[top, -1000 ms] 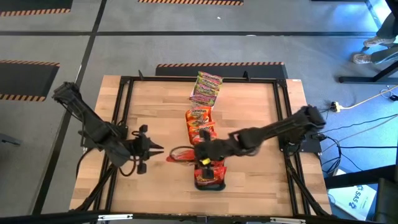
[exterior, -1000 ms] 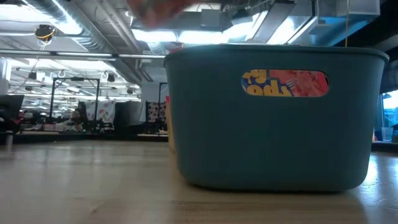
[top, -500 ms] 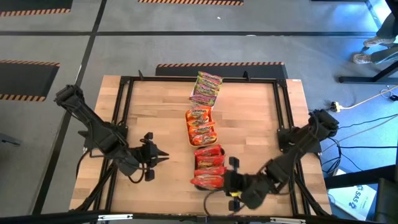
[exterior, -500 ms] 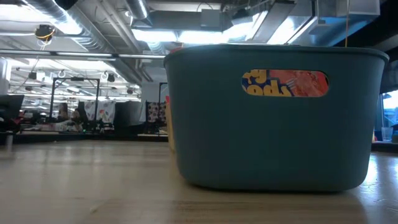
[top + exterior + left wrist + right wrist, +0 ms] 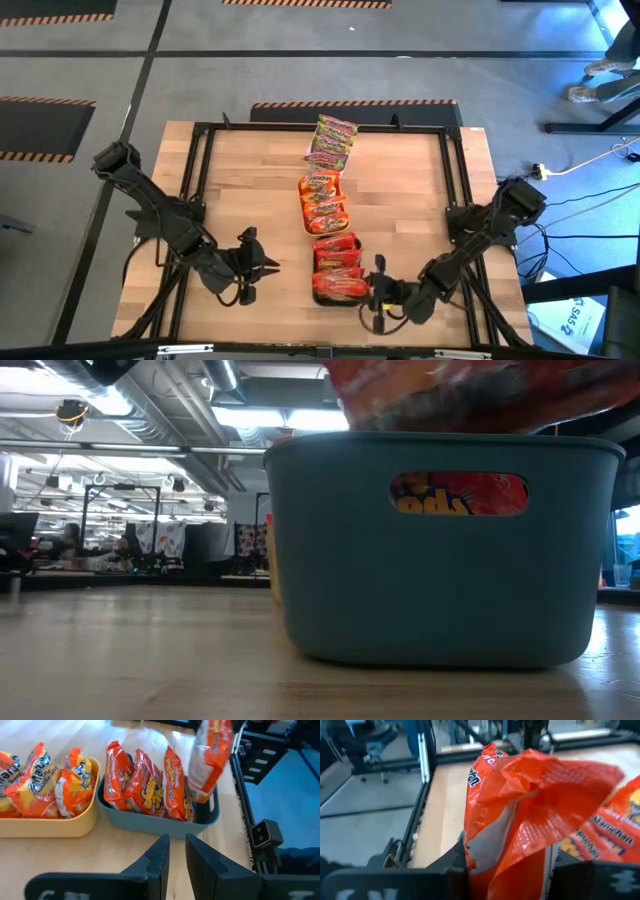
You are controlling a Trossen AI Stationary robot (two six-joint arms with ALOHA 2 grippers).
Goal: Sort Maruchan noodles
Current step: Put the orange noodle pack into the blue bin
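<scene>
The right claw (image 5: pixel 378 303) pinches a red noodle packet (image 5: pixel 520 815) at the teal tray (image 5: pixel 150 822) near the table's (image 5: pixel 400 200) front edge. The left claw (image 5: pixel 176 851), nearly pressed together and empty, waits nearby.

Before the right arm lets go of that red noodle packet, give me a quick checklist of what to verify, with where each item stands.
1. Packet gripped: the right pincer is shut on the red packet. Ok.
2. Packet over the right bin: the left wrist view shows it hanging above the end of the teal tray, partly past the rim. Cannot tell if it will drop fully inside.
3. Matching kind: the red packets in the tray look the same. Ok.
4. Room in the tray: a gap shows at that end. Ok.
5. Left pincer clear: it sits beside the tray, apart from it, holding nothing. Ok.
6. Orange packets in the yellow tray: separate. Ok.
</scene>
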